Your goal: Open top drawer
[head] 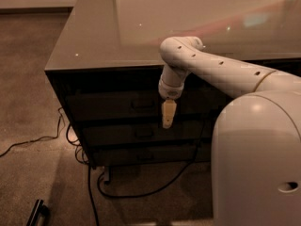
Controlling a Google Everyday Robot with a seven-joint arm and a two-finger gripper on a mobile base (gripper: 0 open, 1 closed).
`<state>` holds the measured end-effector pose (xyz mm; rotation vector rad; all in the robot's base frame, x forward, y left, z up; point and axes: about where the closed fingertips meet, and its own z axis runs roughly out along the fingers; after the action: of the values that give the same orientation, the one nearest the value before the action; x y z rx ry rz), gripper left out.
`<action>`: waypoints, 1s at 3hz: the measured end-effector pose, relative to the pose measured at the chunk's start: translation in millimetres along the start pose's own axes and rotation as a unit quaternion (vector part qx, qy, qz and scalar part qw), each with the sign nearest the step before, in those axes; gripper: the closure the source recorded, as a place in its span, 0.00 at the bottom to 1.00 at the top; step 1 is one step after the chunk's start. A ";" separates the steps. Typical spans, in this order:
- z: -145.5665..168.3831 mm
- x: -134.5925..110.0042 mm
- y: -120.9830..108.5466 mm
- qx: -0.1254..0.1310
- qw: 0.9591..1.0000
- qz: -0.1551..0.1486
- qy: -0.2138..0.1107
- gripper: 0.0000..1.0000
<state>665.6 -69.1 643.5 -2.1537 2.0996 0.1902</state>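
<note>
The top drawer (pixel 108 103) is the uppermost dark front under the glossy counter top, with a small bar handle (pixel 142 104) at its centre. It sits flush with the cabinet face, closed. My white arm reaches in from the right and bends down in front of the cabinet. My gripper (pixel 168 119) hangs pointing downward, just right of the handle and slightly below it, in front of the drawer's lower edge. I see it edge-on as one pale tan piece.
Two shallower dark drawers (pixel 141 134) lie below the top one. Black cables (pixel 89 182) trail over the floor under and left of the cabinet. A dark object (pixel 37 211) lies on the floor at bottom left. My own white body (pixel 258 164) fills the right foreground.
</note>
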 end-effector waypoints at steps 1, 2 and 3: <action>-2.2 -0.4 0.0 0.000 1.000 0.000 0.000 0.18; 1.4 0.8 3.6 -0.010 1.000 0.001 0.004 0.42; -0.4 5.7 13.2 -0.019 1.000 0.007 0.009 0.65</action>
<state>652.6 -75.1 642.9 -2.1717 2.1376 0.2141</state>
